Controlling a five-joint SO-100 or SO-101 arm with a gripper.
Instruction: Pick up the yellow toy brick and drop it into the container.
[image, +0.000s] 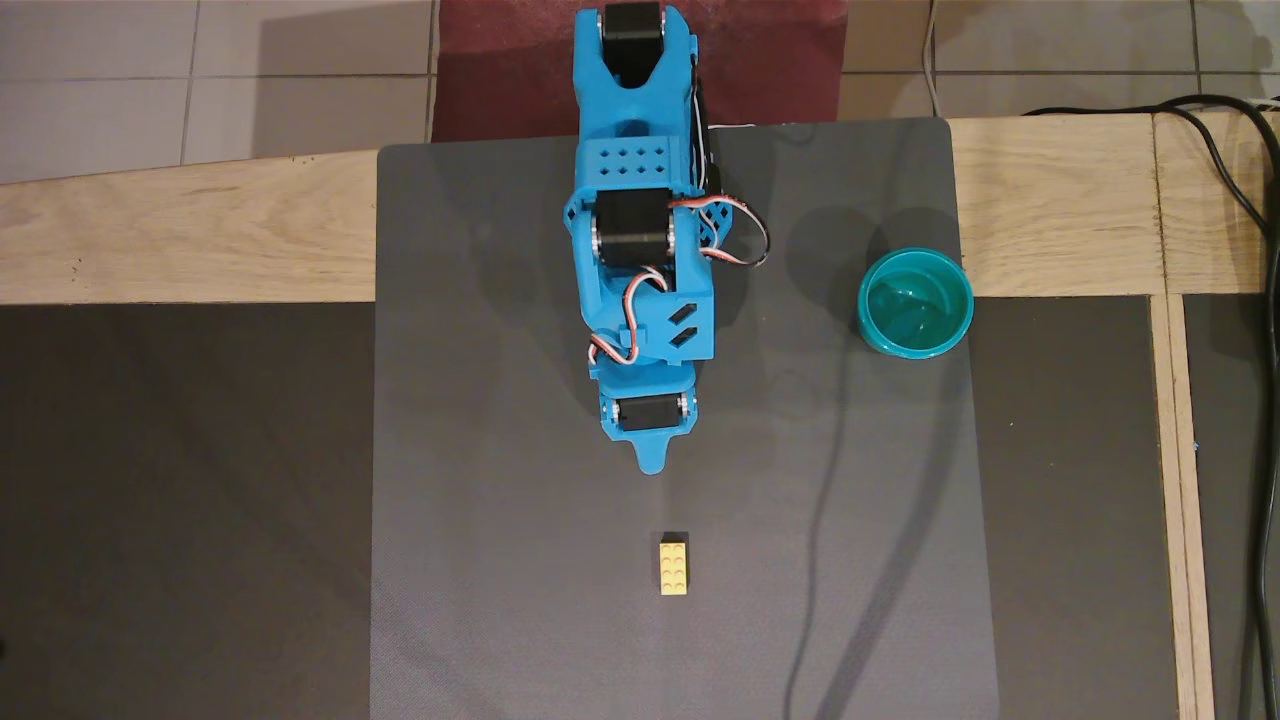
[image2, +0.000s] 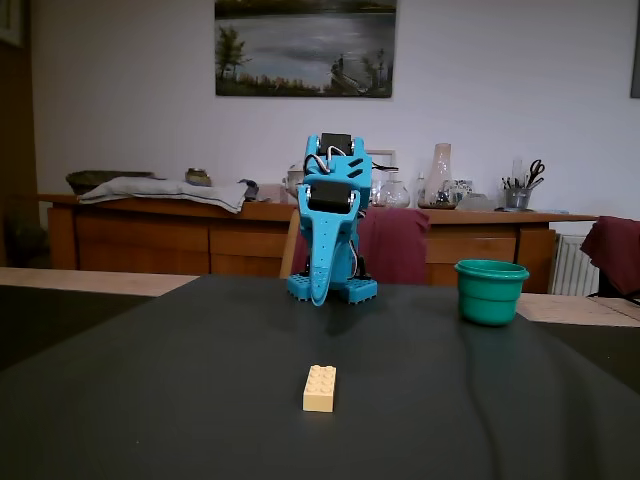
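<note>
Overhead view shows the blue arm folded back on itself, its gripper (image: 652, 462) tucked low with the tip pointing down the grey mat (image: 480, 500) toward the brick (image: 674, 567). The brick lies flat, studs up, its long side running along the arm's line, a short way beyond the fingertip and very slightly to the right in this view, apart from everything. That lay looks handy: the fingers could straddle its narrow width with little wrist turn, in my judgement. The cup (image: 915, 302) stands upright and empty at the mat's right edge, level with the arm's middle and well apart from the brick, so the carry would be a swing to the right in this view. In the fixed view, which faces the arm, the gripper (image2: 320, 296) hangs nose-down just above the mat, the brick (image2: 320, 388) sits nearer the camera in front of it, and the cup (image2: 490, 292) stands to the right. The fingers appear to lie together with nothing between them, yet neither view shows a clear gap or seam, so I cannot tell how far open they are. The pick-up has not begun.
</note>
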